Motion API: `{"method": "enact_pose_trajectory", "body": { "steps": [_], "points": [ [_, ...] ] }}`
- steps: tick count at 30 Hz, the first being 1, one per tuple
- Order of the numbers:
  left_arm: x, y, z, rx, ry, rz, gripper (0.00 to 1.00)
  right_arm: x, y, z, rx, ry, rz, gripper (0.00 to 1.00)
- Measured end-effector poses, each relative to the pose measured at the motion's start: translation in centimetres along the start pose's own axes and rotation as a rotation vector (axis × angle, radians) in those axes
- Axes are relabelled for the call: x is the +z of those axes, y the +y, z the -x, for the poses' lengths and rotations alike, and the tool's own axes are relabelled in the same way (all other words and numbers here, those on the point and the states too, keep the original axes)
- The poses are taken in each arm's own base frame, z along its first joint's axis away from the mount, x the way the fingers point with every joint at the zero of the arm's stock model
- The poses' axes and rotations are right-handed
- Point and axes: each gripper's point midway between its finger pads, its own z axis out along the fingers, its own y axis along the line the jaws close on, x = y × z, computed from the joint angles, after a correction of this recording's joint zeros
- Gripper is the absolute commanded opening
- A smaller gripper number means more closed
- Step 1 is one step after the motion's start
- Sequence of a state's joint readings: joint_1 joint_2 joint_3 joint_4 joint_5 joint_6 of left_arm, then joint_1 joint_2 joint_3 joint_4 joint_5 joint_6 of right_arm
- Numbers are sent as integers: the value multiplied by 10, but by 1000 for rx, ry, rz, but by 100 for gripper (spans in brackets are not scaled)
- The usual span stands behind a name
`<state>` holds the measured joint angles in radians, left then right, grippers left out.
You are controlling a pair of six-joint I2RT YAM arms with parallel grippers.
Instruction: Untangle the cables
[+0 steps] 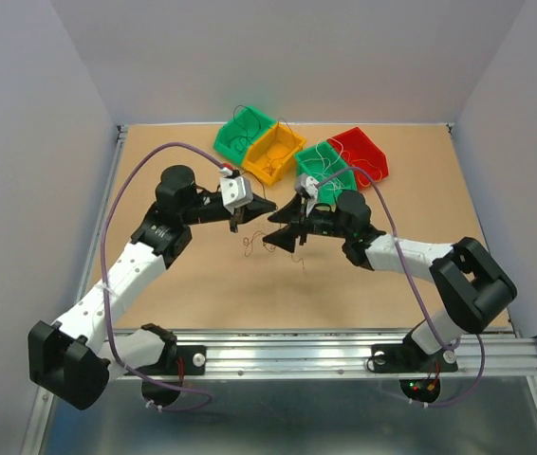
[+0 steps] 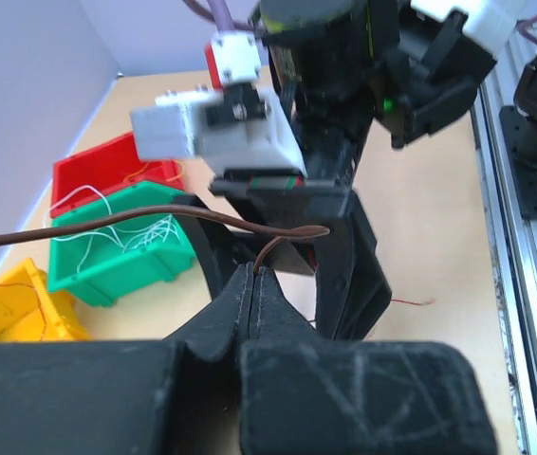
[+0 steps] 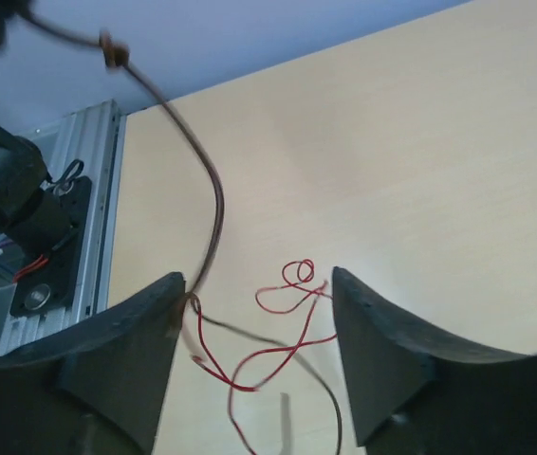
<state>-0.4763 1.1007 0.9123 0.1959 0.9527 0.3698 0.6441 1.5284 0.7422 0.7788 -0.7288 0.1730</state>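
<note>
My left gripper (image 2: 254, 272) is shut on a dark brown cable (image 2: 155, 216), which runs off to the left and loops down into the closed jaws. In the top view the left gripper (image 1: 261, 209) faces the right gripper (image 1: 270, 232) above mid-table. My right gripper (image 3: 257, 280) is open. A thin red cable (image 3: 283, 284) lies curled on the table between its fingers. The brown cable (image 3: 213, 204) hangs from above and passes against its left fingertip (image 3: 172, 289). Thin cable strands (image 1: 252, 244) show under the grippers in the top view. A red cable end (image 2: 411, 302) lies on the table.
Four small bins stand at the back: green (image 1: 243, 133), yellow (image 1: 273, 152), green (image 1: 324, 166) and red (image 1: 359, 152), each holding thin wires. The metal rail (image 1: 344, 351) runs along the near edge. Walls enclose the table.
</note>
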Motion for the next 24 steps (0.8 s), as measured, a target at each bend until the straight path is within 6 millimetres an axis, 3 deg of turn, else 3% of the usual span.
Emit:
{"method": "enact_pose_trajectory", "body": {
  "steps": [2,6,8,11,18,21,24],
  "points": [
    [-1,4,8,-4,-6,22,0,4,1,-3,-9,2,35,56],
    [-5,25,31,-12,-11,128,0,9,7,-6,-27,2,108,52],
    [-10,40,48,-1,-14,202,0,10,10,-7,-34,2,135,42],
    [-21,62,85,40,-46,310,0,10,14,-6,-44,-2,159,38],
    [-73,107,199,183,-168,630,0,9,22,-3,-72,-11,205,45],
    [-110,119,262,275,-253,793,0,9,23,-4,-75,-8,216,56],
    [-149,119,322,359,-342,929,0,9,21,-9,-68,3,215,57]
  ]
}}
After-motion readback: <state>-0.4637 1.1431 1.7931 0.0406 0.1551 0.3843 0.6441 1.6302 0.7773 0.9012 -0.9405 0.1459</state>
